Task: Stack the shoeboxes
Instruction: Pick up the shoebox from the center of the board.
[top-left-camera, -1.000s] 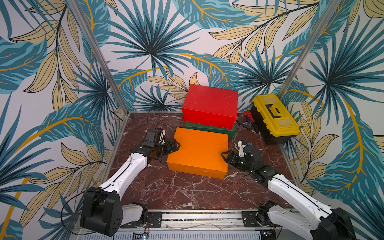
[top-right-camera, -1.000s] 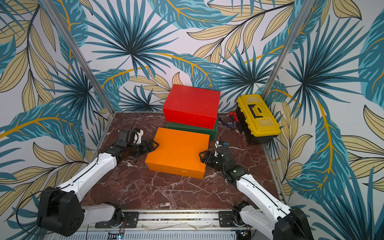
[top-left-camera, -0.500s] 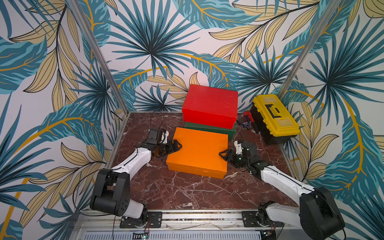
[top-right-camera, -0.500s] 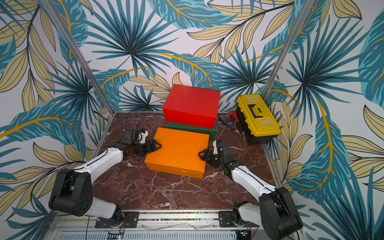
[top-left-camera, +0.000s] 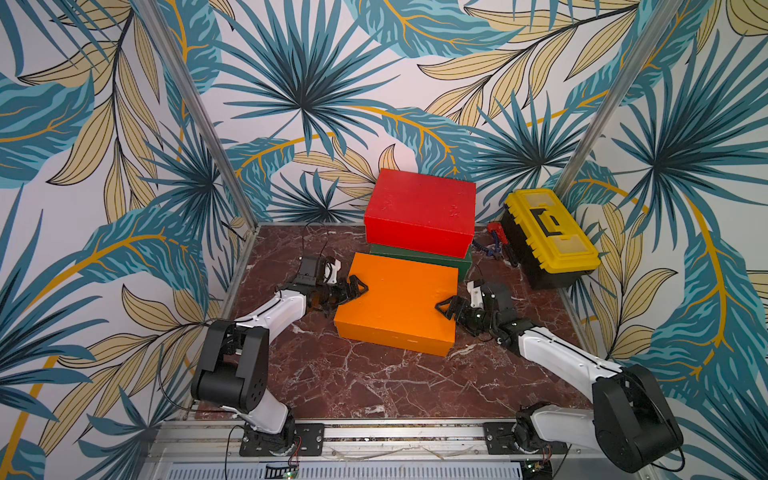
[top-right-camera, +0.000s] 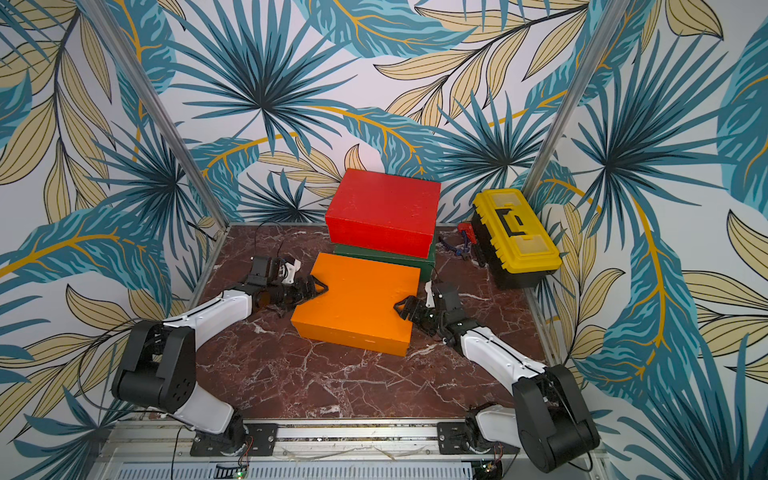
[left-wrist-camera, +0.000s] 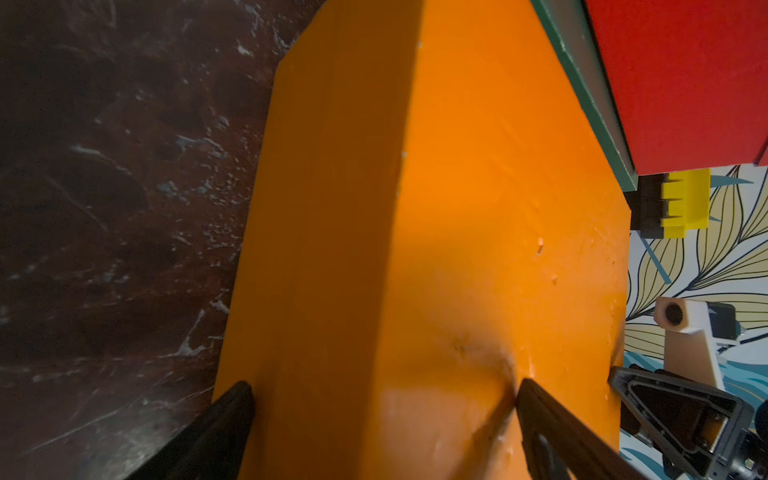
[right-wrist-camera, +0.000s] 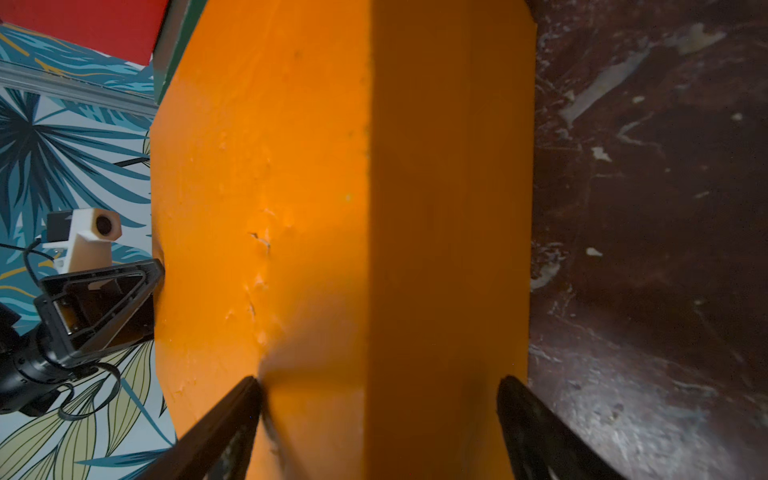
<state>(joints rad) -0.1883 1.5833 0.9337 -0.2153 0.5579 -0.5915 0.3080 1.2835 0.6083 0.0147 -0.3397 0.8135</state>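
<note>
The orange shoebox (top-left-camera: 399, 305) lies flat on the marble table, in front of the other two. The red shoebox (top-left-camera: 422, 212) sits on the dark green shoebox (top-left-camera: 463, 264), of which only a thin edge shows. My left gripper (top-left-camera: 353, 293) straddles the orange box's left end with its jaws wide. One fingertip (left-wrist-camera: 530, 395) rests on the lid, the other sits low by the box's bottom edge. My right gripper (top-left-camera: 444, 309) straddles the right end the same way, open, one fingertip (right-wrist-camera: 245, 395) on the lid.
A black toolbox with a yellow lid (top-left-camera: 548, 241) stands at the back right near the metal frame post. Small red-handled tools (top-left-camera: 494, 232) lie between it and the stacked boxes. Bare marble table (top-left-camera: 374, 382) stretches in front of the orange box. Patterned walls close in the back and sides.
Both grippers have slid inward over the ends of the orange box, and both have dropped lower. The orange box has not moved.
</note>
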